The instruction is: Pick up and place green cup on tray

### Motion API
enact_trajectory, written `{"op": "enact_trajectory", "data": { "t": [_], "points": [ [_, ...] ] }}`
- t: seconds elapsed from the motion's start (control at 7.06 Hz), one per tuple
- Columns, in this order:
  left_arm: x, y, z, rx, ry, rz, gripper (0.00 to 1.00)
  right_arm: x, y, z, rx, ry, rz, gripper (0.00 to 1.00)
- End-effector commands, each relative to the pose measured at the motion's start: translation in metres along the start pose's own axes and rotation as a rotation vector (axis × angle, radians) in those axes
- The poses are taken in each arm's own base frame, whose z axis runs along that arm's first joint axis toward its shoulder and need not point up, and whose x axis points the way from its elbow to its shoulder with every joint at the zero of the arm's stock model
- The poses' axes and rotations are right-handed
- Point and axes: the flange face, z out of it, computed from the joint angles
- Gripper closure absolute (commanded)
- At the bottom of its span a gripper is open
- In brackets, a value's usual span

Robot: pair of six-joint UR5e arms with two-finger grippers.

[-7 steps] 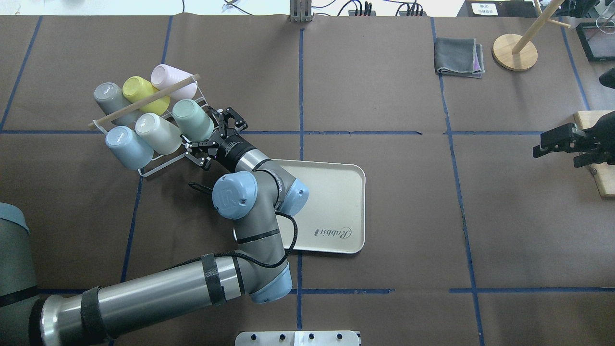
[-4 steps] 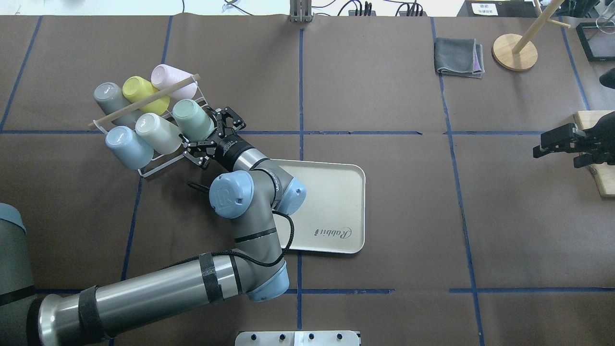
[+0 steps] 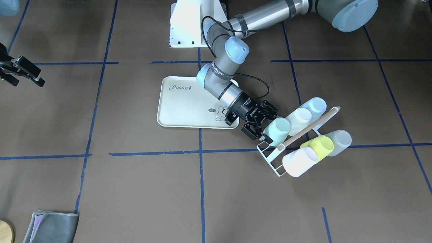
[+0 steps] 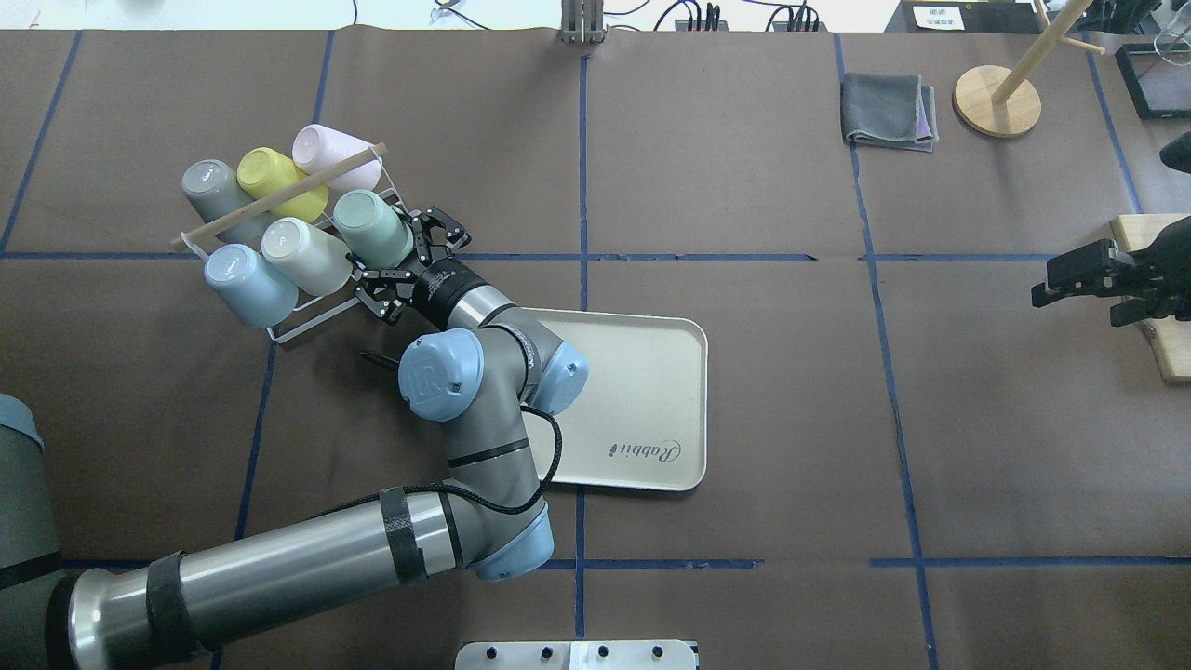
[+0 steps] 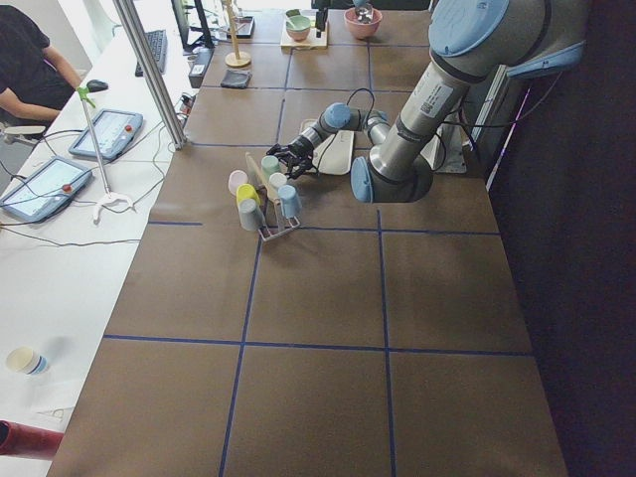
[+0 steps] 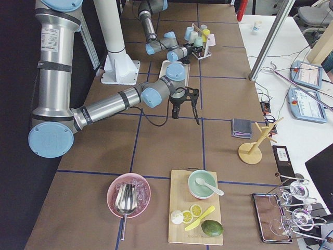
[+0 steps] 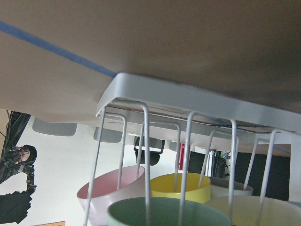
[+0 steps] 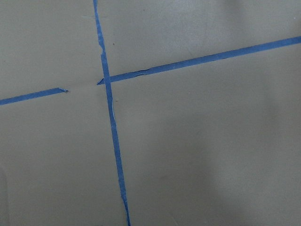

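Brown paper-covered table with blue tape grid (image 4: 744, 186): work surface only.

Cream-white rectangular tray (image 4: 651, 372): lies flat, near the rack and partly under the left arm's wrist, so the carry should be short.

White wire rack with wooden dowel handle (image 3: 274, 161): holds six tumblers tilted on its prongs.

Mint-green plastic tumbler (image 4: 372, 228): on the end prong nearest the tray, close beside a cream tumbler (image 4: 302, 253).

Left gripper (image 4: 400, 256): jaws spread, straddling the tumbler's mouth end, not clamped.

Judgement: close on the wall only, keep the inner finger off the cream tumbler, and draw out along the prong's axis, or the light rack may drag.

Right gripper (image 4: 1047, 284): jaws apart, idle, well apart from the rack.

Writing: "Rabbit" script on the tray, a "hi" bubble by its bunny, and "UR" on the blue joint cap (image 4: 435, 380). The lettering on the gripper reads "ROBOTIQ".
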Motion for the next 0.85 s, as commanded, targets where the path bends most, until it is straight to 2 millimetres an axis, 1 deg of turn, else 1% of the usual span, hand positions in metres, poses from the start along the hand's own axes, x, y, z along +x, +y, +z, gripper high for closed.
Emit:
{"op": "enact_trajectory", "data": {
  "t": [0.0, 0.14, 0.28, 0.42, 0.57, 0.71],
  "points": [
    [-0.002, 0.002, 0.000, 0.001, -0.002, -0.004, 0.46, 0.001, -0.001, -0.002, 0.001, -0.005, 0.003, 0.00],
    [-0.004, 0.005, 0.001, 0.000, 0.000, -0.010, 0.51, 0.004, -0.003, -0.005, 0.008, -0.005, 0.010, 0.00],
    [-0.013, 0.020, -0.003, 0.014, -0.007, -0.035, 0.51, 0.009, -0.006, -0.011, 0.008, -0.014, 0.027, 0.00],
    [-0.017, 0.033, -0.011, 0.033, -0.018, -0.060, 0.53, 0.014, -0.006, -0.015, -0.005, -0.029, 0.039, 0.00],
    [-0.022, 0.046, -0.015, 0.047, -0.024, -0.089, 0.53, 0.015, -0.006, -0.016, -0.004, -0.030, 0.040, 0.00],
    [-0.025, 0.075, -0.017, 0.065, -0.034, -0.132, 0.53, 0.015, -0.006, -0.016, -0.005, -0.029, 0.041, 0.00]
  ]
}}
